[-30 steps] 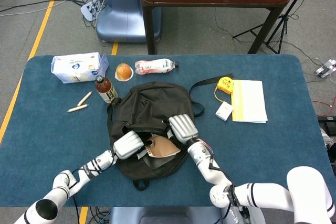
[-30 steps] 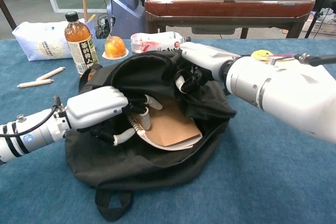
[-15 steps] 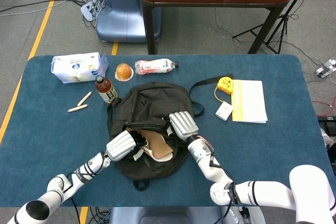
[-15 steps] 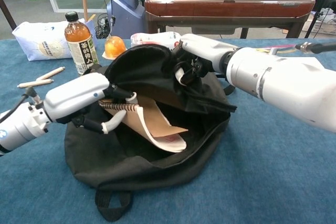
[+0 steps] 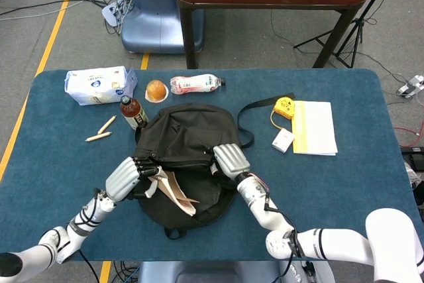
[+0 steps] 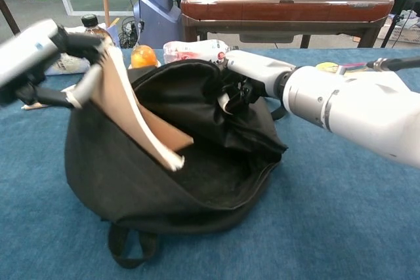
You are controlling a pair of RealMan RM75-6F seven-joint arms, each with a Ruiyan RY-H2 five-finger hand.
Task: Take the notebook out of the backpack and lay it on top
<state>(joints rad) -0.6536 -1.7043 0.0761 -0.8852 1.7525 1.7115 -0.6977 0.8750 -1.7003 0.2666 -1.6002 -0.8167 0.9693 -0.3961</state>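
Both hands are engaged: the left hand (image 5: pixel 124 177) grips the notebook (image 5: pixel 173 193), lifted partly clear of the backpack (image 5: pixel 189 140); the right hand (image 5: pixel 230 160) appears to pinch the bag's opening flap, though its fingers are hidden. Risk: the trailing corner may snag the rim, dragging the backpack across the desk (image 5: pixel 331 190).

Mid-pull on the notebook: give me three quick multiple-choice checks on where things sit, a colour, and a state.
1. The tea bottle stands where?
A. just left of the backpack
B. on the yellow pad
C. inside the backpack

2. The table cover is
A. red
B. blue
C. grey

3. The notebook is
A. flat on top of the backpack
B. on the floor
C. gripped by the left hand, partly out of the opening

Answers: 1 A, it stands at the bag's left edge. 2 B, blue cloth throughout. 3 C, its lower end is still inside while the right hand holds the flap.
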